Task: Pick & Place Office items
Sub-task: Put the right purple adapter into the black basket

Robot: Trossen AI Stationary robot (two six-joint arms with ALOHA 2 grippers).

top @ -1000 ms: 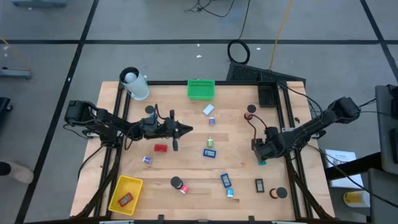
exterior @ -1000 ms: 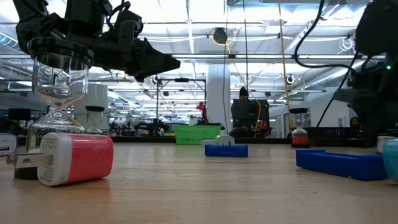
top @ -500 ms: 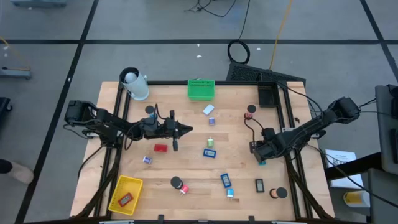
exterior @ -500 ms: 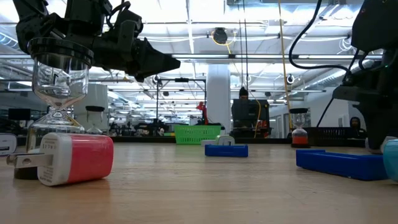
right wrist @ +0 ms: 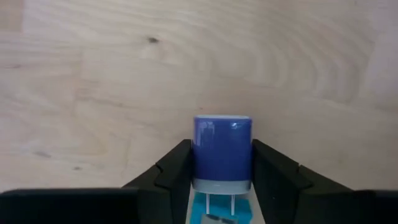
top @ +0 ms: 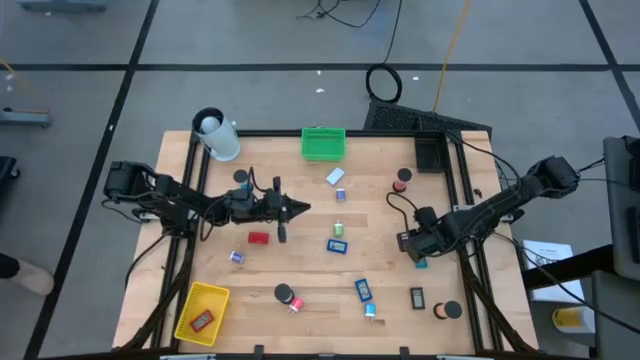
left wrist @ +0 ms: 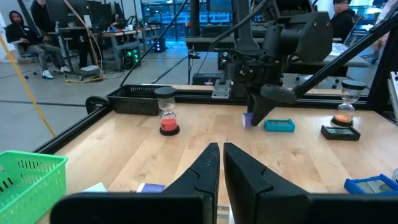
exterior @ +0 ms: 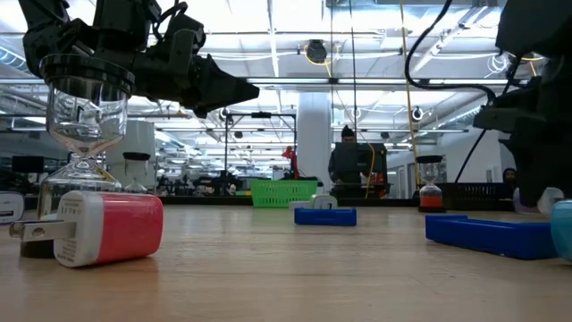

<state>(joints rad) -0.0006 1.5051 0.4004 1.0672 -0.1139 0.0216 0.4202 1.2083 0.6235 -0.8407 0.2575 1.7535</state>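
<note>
A small blue-violet charger block (right wrist: 222, 146) with two metal prongs sits between the fingers of my right gripper (right wrist: 222, 152), which points steeply down near the table's right edge (top: 408, 243). The left wrist view shows this gripper (left wrist: 254, 118) beside a teal block (left wrist: 279, 126) that lies flat on the wood. My left gripper (top: 300, 208) is shut and holds nothing, hanging level over the middle of the table, its fingers (left wrist: 211, 163) pointing toward the right side. A red charger (top: 258, 238) and several blue blocks (top: 338, 245) lie loose on the tabletop. My right gripper pinches the charger's two opposite side faces (right wrist: 198, 155) between its two fingers. The fingers come from above, slanting down. The block is held level and its prongs (right wrist: 219, 202) point sideways toward the teal block. I cannot tell whether it is clear of the wood.
A green mesh basket (top: 323, 143) stands at the far edge and a yellow one (top: 202, 311) at the near left corner. A white cylinder (top: 215, 135) is at the far left, an hourglass (top: 402, 178) far right. Hourglasses with black caps stand near the front.
My right gripper has rolled about its wrist and shifted slightly toward the table's left. The left arm has kept still.
</note>
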